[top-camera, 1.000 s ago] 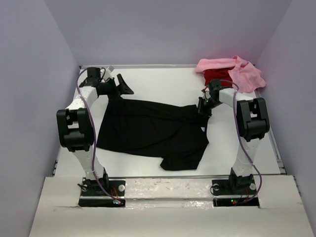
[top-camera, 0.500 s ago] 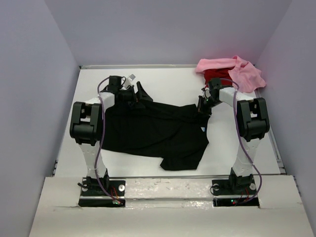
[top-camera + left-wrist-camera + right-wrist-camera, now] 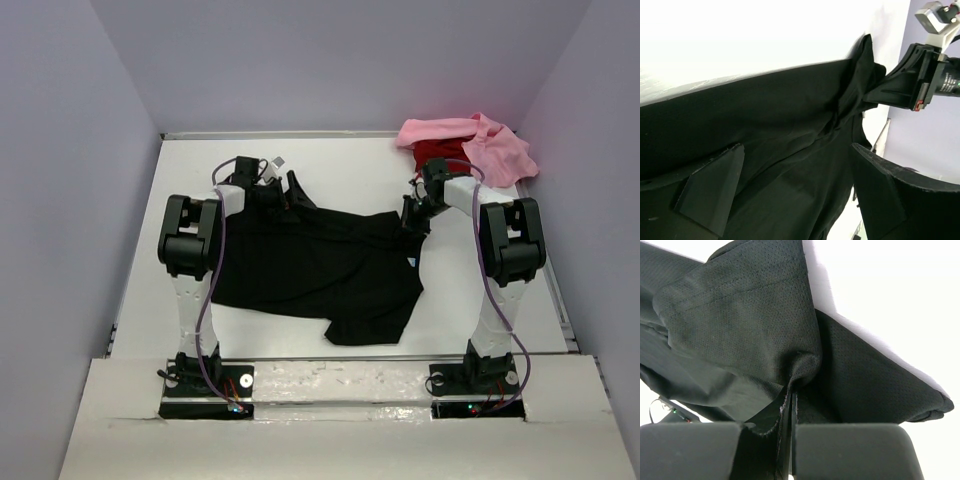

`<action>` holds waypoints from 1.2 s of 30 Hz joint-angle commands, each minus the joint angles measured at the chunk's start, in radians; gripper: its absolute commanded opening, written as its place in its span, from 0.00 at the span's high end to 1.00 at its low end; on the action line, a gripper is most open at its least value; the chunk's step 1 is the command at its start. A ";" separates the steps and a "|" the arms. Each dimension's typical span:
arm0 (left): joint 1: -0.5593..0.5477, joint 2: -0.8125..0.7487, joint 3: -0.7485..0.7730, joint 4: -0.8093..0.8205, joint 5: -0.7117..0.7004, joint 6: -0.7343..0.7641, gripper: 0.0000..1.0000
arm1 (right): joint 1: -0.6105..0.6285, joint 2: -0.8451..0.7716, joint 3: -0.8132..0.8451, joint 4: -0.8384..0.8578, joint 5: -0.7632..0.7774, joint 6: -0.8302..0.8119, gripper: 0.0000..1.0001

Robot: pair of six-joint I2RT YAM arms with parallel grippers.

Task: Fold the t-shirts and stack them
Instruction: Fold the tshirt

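Observation:
The black t-shirt (image 3: 310, 265) lies spread and rumpled across the middle of the table. My left gripper (image 3: 296, 192) hangs open just over its far left edge. In the left wrist view, both fingers (image 3: 715, 192) straddle dark cloth (image 3: 780, 125) with nothing pinched between them (image 3: 795, 185). My right gripper (image 3: 412, 218) is shut on the shirt's far right corner, and a bunched fold (image 3: 740, 320) runs into the closed jaws (image 3: 791, 405). The pink t-shirt (image 3: 490, 145) and the red t-shirt (image 3: 435, 152) sit heaped at the far right corner.
White table (image 3: 480, 290) with a raised rim, enclosed by pale lilac walls on three sides. The heap of pink and red cloth lies just behind the right arm's wrist. Both arm bases stand at the near edge.
My left arm has swung right from the far left corner to the black shirt's far edge, still open. The right arm and its grip have not moved.

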 commanded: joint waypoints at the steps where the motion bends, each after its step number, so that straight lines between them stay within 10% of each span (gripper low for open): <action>1: 0.002 -0.021 0.010 -0.080 -0.049 0.077 0.01 | 0.009 -0.006 0.065 -0.024 0.035 -0.016 1.00; 7: 0.008 -0.027 0.008 -0.199 -0.144 0.165 0.01 | 0.009 -0.022 0.142 -0.066 0.031 -0.007 0.71; 11: 0.020 -0.038 -0.004 -0.214 -0.148 0.185 0.01 | -0.022 -0.026 0.164 -0.080 0.045 -0.016 0.32; 36: 0.032 -0.116 -0.025 -0.314 -0.152 0.255 0.01 | -0.094 0.337 0.519 0.168 -0.378 -0.055 0.31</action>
